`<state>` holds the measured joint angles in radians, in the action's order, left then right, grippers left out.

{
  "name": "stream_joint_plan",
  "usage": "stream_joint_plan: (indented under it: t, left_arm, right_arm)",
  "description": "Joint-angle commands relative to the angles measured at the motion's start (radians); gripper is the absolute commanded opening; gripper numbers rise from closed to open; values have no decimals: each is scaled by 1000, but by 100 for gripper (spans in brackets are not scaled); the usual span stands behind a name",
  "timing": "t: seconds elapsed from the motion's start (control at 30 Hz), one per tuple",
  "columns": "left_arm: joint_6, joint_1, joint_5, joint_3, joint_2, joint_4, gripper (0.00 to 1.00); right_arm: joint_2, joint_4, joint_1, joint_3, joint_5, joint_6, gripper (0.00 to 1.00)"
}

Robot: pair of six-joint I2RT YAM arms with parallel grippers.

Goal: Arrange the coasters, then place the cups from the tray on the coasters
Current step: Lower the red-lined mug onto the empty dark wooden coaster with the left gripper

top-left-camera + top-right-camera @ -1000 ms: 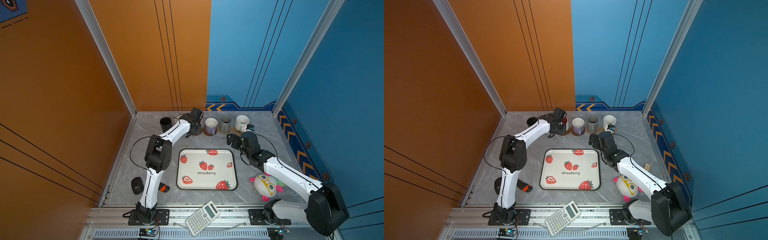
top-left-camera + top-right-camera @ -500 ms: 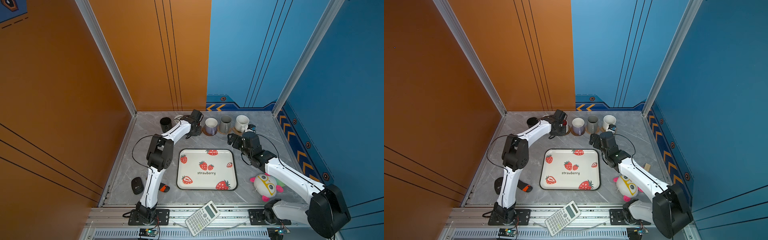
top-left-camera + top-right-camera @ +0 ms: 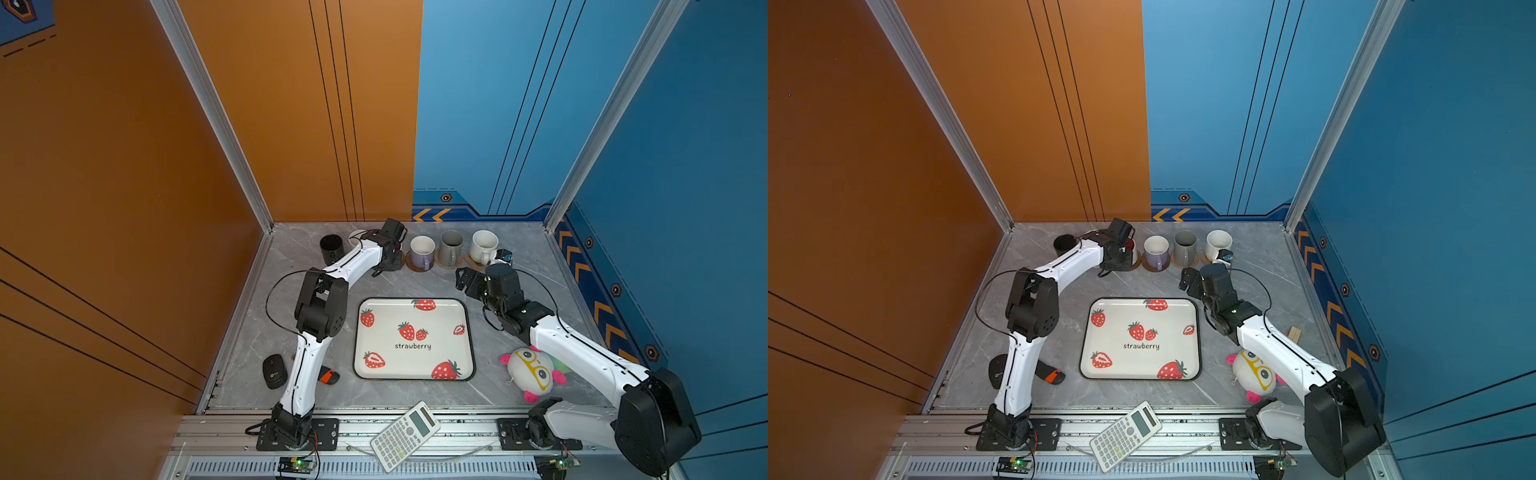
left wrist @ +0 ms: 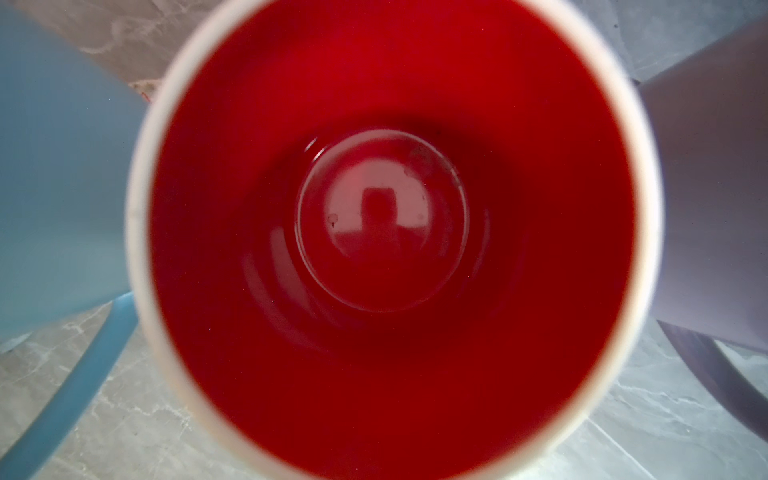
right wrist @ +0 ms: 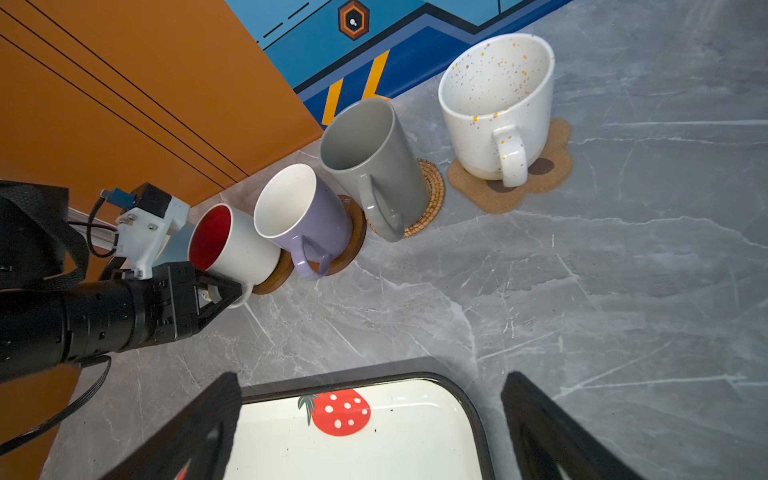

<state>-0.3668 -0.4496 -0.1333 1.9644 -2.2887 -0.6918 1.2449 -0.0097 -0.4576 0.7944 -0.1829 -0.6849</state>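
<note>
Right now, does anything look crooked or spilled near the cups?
Nothing spilled. The white cup, held by its handle in the left gripper, looks set upright on its coaster. Only the calculator looks odd: it lies crooked on the front rail, off the table.

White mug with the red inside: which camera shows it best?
The right wrist view: the white mug shows nearly whole, on a brown coaster, with the left tool closed on its handle. The left wrist view shows only its red inside. In a top view the left arm hides all but a red sliver.
</note>
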Motion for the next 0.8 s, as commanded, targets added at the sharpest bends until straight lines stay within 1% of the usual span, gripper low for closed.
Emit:
stream_joint_plan:
  t: [0.0,0.3,0.4,0.53,0.7,0.77]
  left_arm:
    - [-15,17,-22,51,-10,9,0]
    - [-20,23,-11,90,-41,-27,0]
    - [-20,23,-9,89,-42,-28,2]
    - [-23,23,-3,82,-36,-30,8]
    - [-23,24,1,80,-31,-30,18]
    - [-23,22,1,79,-28,-29,20]
  right_arm:
    - [-24,-21,5,-10,11,10,97]
    - [-34,-32,8,-11,6,12,97]
    - [-33,-32,10,-10,7,11,97]
    - [-34,-30,10,-11,10,11,97]
    - [-36,-31,10,-11,10,10,96]
    - [-37,-32,10,-10,11,11,96]
